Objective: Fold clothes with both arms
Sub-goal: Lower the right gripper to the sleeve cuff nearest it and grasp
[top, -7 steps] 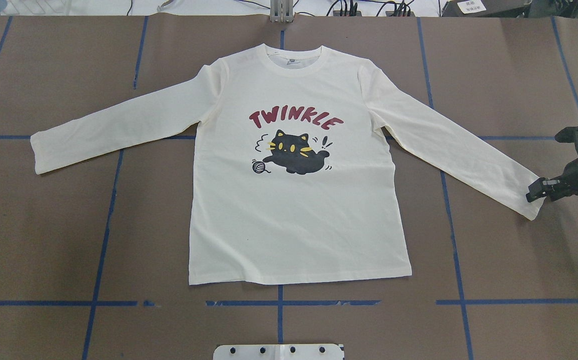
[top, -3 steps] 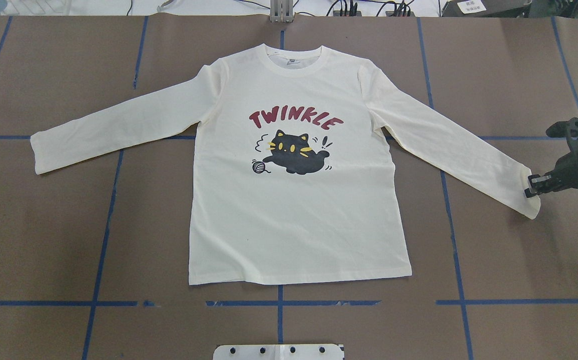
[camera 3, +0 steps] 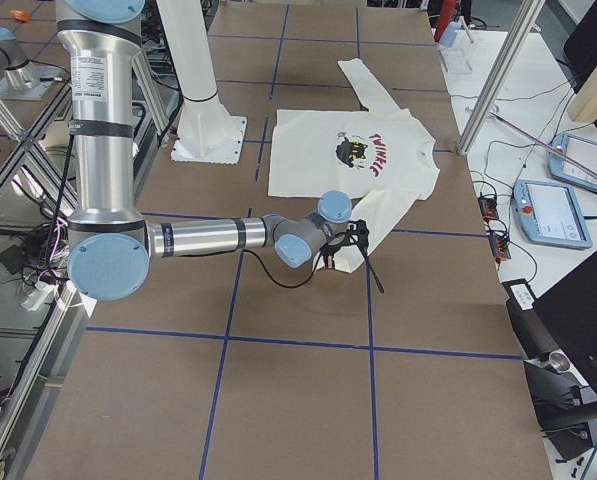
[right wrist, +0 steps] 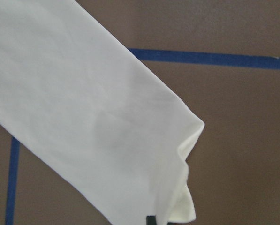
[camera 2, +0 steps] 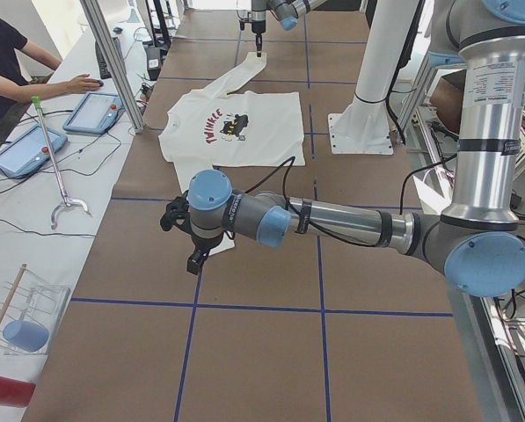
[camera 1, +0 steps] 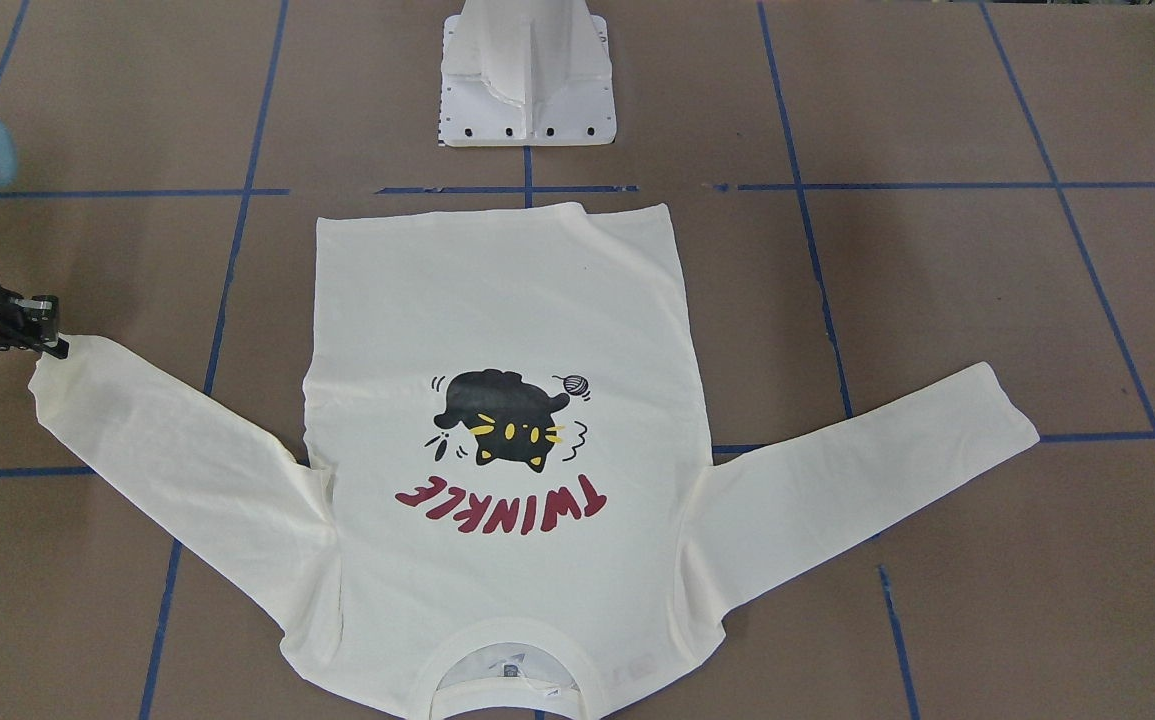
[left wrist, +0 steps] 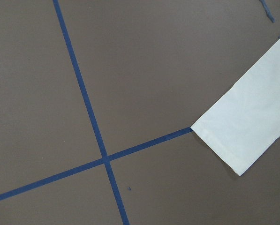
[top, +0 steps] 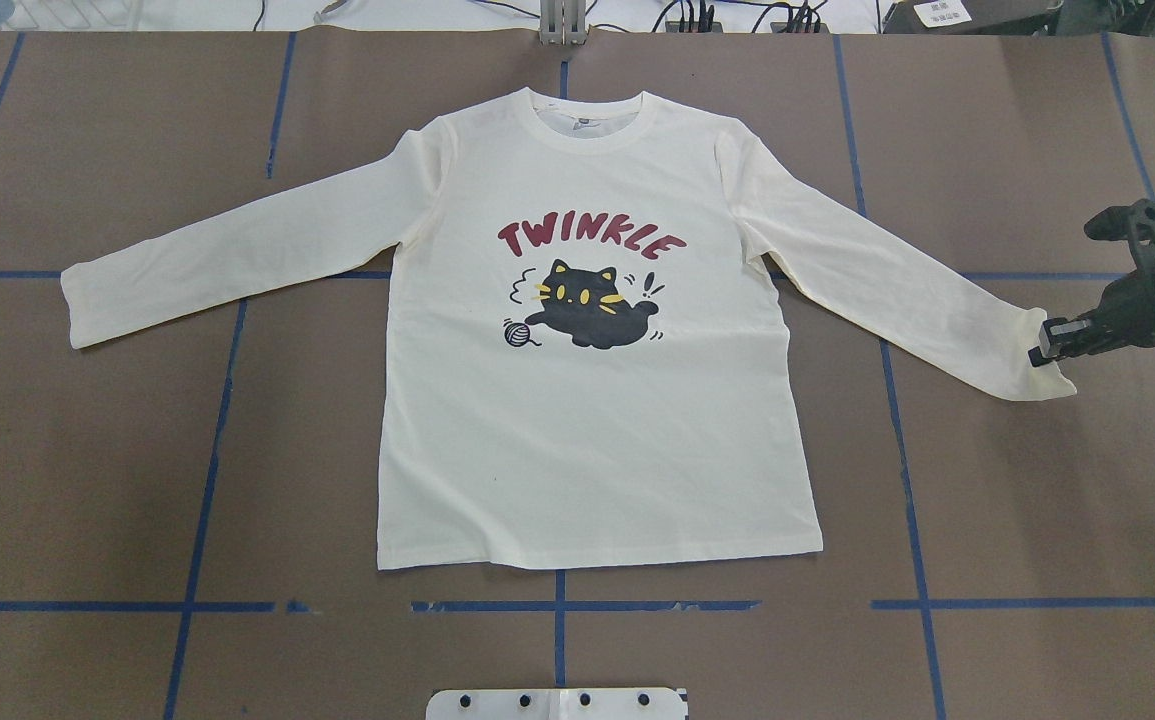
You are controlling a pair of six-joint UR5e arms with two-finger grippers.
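Shirt point(top: 587, 450) lies flat, print up, mid table point(top: 87, 470). Right gripper point(top: 1040, 353) is pinching one sleeve cuff point(top: 1049, 382), with its arm cut off at the edge. Left gripper point(camera 2: 194, 257) only shows side-on, so I can't tell if it's open or closed.

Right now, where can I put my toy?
Bare brown table: beside the body of the cream-white long-sleeved T-shirt, robot-side of each sleeve, and between its hem and the white pedestal base. Crowded: the black right gripper pinching one cuff.
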